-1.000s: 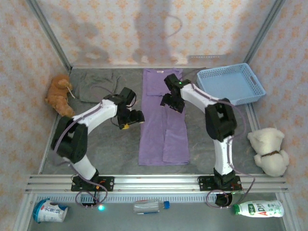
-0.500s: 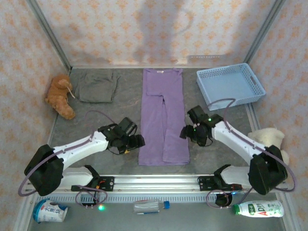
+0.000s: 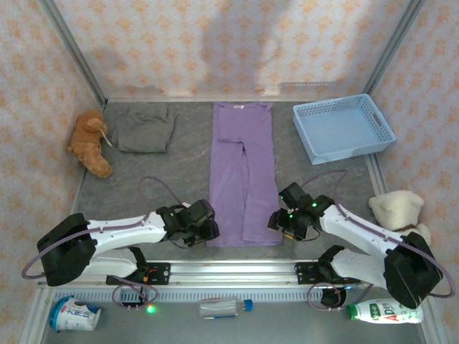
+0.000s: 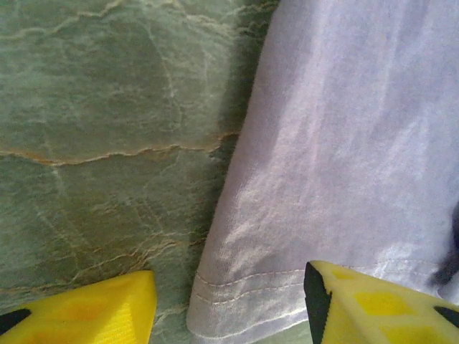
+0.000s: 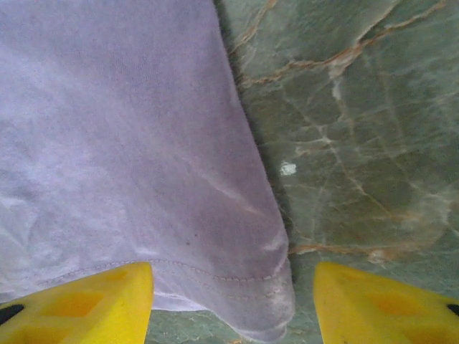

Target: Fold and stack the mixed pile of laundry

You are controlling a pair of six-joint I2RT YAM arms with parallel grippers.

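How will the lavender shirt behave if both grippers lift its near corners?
Probably floppy: the lavender shirt lies flat, with soft wrinkles. It would likely sag between the left gripper and right gripper. On the smooth table it may slide.

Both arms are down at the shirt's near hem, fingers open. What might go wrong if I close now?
The left gripper straddles just a hem corner of the lavender shirt, so it may catch little cloth and slip. The right gripper sits likewise; the folded-over layers there may separate when lifted. Uneven grips would skew the fold.
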